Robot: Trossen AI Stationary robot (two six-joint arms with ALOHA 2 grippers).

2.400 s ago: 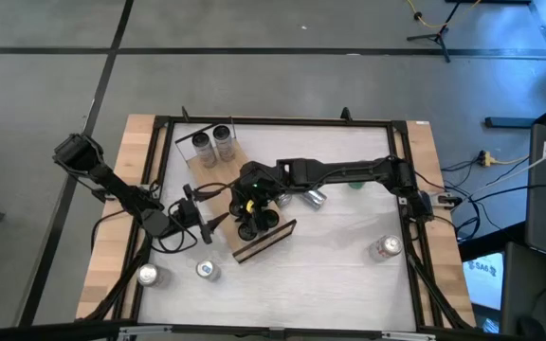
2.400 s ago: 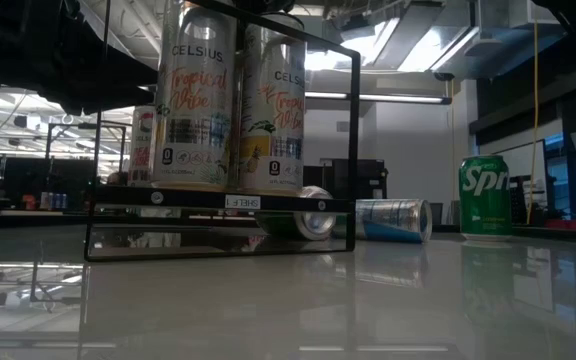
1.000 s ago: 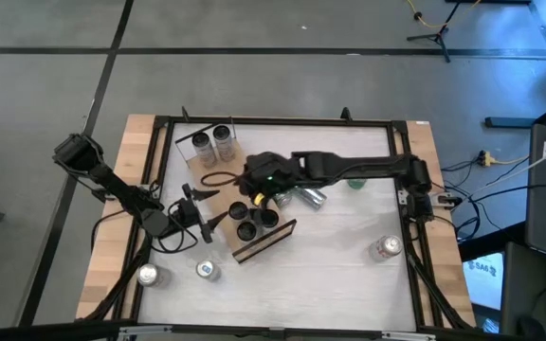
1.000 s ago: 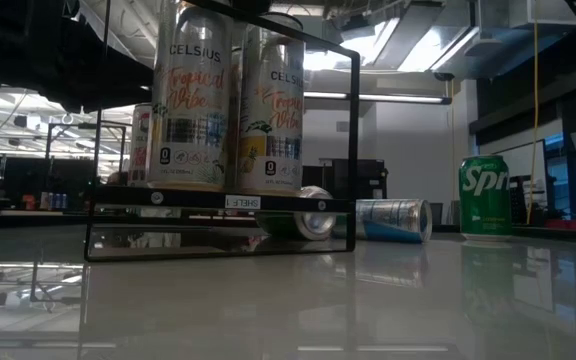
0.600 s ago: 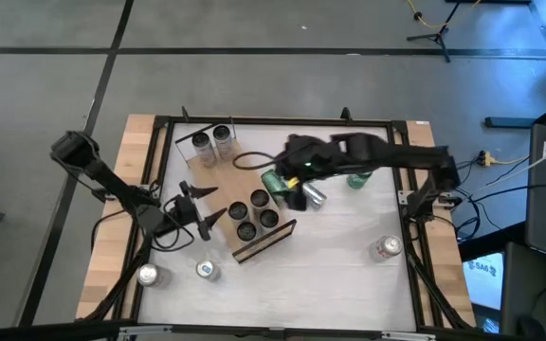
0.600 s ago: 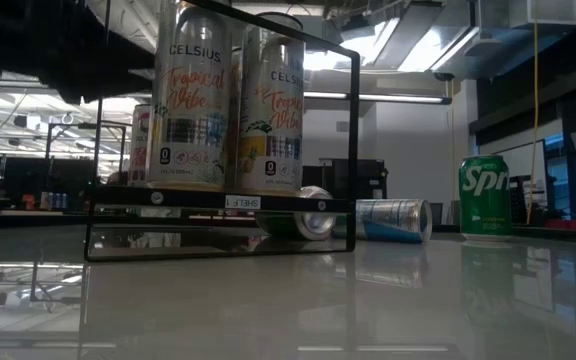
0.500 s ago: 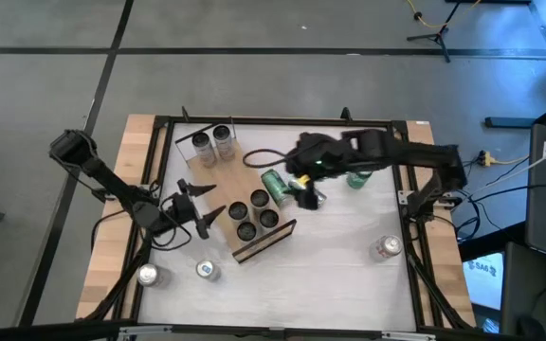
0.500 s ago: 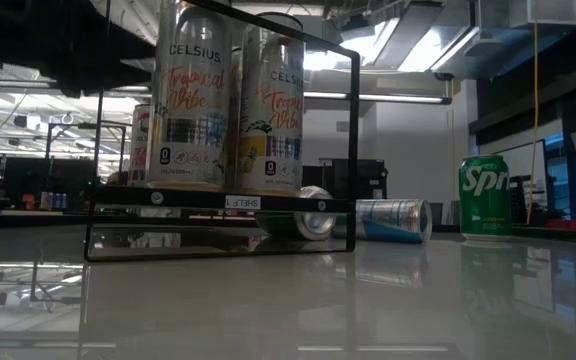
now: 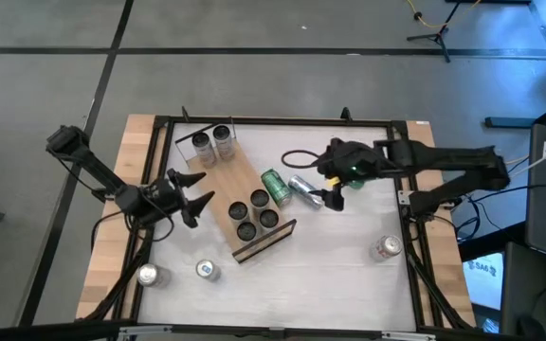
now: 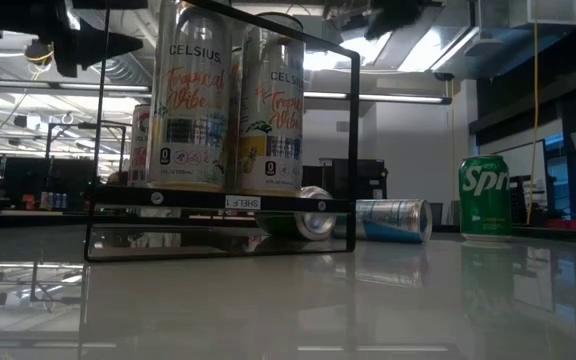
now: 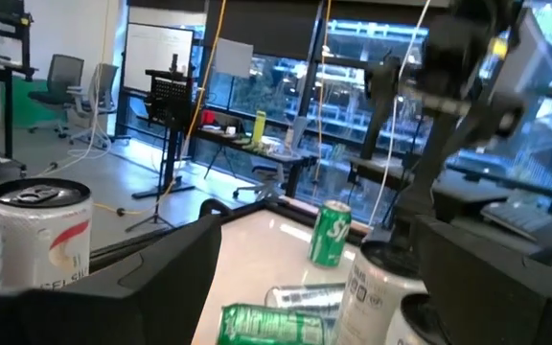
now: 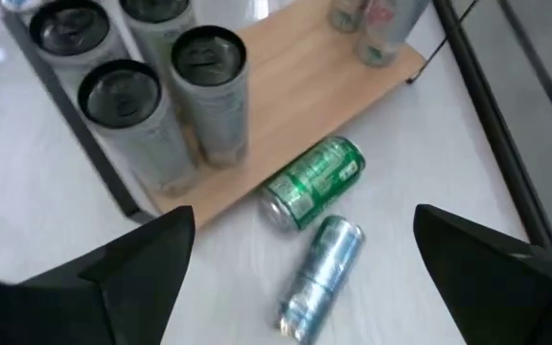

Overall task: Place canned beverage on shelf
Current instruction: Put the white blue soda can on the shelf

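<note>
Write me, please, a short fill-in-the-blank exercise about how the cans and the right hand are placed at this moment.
1. The green can beside the shelf lies on its ___.
2. The right hand holds nothing, and its fingers are ___.
3. The Sprite can stands ___ on the table.
Missing words: side; open; upright.

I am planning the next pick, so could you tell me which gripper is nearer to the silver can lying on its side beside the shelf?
Right. The right gripper hovers just beside the silver can, open and empty. The left gripper is across the shelf, at its far side.
</note>
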